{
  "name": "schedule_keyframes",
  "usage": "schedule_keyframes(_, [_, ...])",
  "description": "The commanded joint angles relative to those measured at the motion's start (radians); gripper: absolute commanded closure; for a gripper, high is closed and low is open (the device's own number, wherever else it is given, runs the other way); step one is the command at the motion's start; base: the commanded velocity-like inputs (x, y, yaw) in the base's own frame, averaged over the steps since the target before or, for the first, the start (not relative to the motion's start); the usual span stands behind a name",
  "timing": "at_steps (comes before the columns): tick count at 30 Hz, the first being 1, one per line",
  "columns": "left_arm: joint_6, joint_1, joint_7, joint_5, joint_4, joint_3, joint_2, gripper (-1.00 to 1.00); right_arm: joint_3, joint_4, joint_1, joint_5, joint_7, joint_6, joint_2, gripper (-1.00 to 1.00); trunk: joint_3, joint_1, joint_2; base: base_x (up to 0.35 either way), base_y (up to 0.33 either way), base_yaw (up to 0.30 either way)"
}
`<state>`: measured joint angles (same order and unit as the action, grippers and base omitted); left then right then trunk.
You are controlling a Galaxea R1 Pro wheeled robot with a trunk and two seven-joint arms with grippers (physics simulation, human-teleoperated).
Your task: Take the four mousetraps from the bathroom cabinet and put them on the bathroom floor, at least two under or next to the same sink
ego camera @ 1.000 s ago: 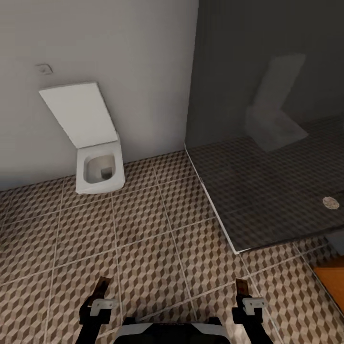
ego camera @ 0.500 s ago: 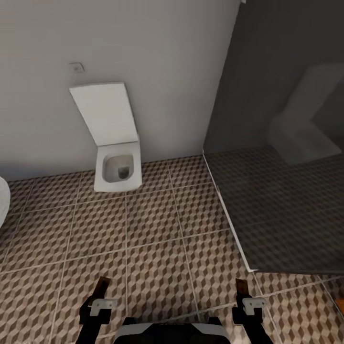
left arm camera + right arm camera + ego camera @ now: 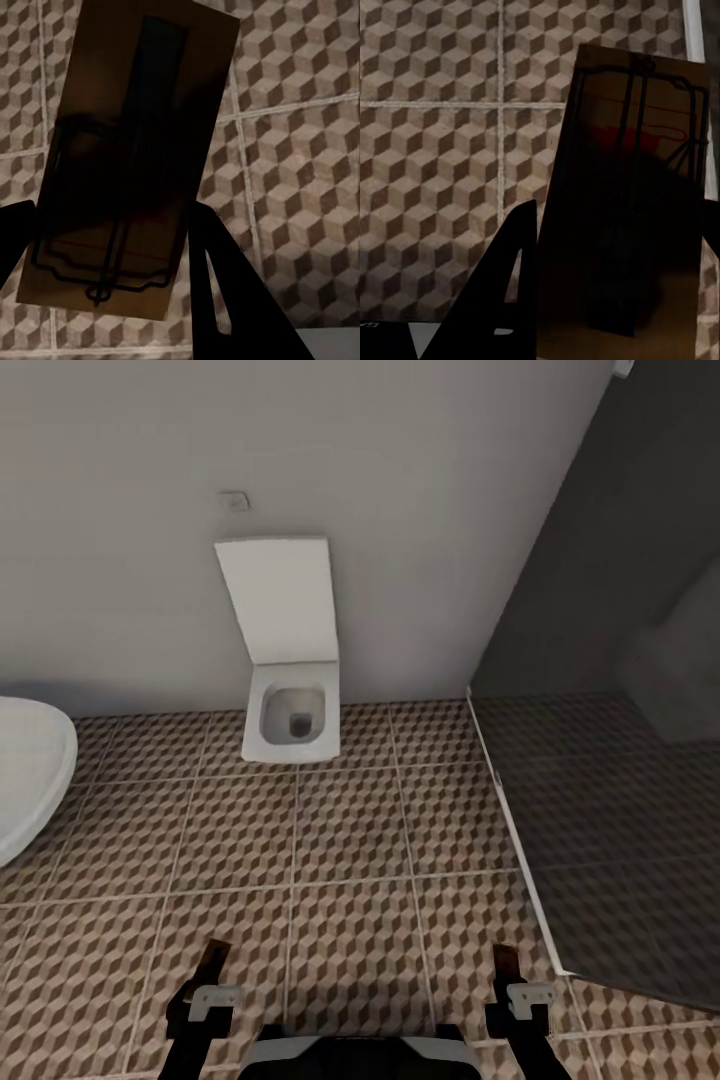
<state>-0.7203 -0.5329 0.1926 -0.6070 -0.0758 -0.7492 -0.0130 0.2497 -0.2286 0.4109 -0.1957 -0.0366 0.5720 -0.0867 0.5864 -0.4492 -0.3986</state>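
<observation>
The left claw (image 3: 211,972) is clenched on a mousetrap (image 3: 131,161), a brown wooden board with dark wire parts pinned between its black fingers (image 3: 225,289). The right claw (image 3: 508,972) grips a second mousetrap (image 3: 626,202) the same way; red markings on its board are too dim to read. Both claws hang low above the bathroom floor (image 3: 350,840), whose square tiles carry a brown, beige and cream cube print with pale grout. Beyond them a square white toilet (image 3: 293,720) stands against the pale wall (image 3: 400,510), lid raised, bowl empty. Darker shower tiles (image 3: 620,830) lie right of the toilet, a white bathtub rim (image 3: 30,770) left of it.
</observation>
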Motion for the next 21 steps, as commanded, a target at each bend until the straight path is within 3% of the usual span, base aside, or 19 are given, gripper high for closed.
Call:
schedule_keyframes(1, [-0.002, -0.001, 0.007, 0.005, -0.002, -0.007, 0.001, 1.00, 0.008, 0.000, 0.000, -0.010, 0.001, 0.003, -0.001, 1.00, 0.001, -0.001, -0.001, 0.173, 0.126, 0.243])
schedule_keyframes(14, [-0.002, -0.001, 0.007, 0.005, -0.002, -0.007, 0.001, 1.00, 0.008, 0.000, 0.000, -0.010, 0.001, 0.003, -0.001, 1.00, 0.001, -0.001, -0.001, 0.228, 0.068, 0.242])
schedule_keyframes(21, [-0.002, -0.001, 0.007, 0.005, -0.002, -0.007, 0.001, 1.00, 0.008, 0.000, 0.000, -0.010, 0.002, 0.003, -0.001, 1.00, 0.001, -0.001, -0.001, 0.270, 0.001, 0.072])
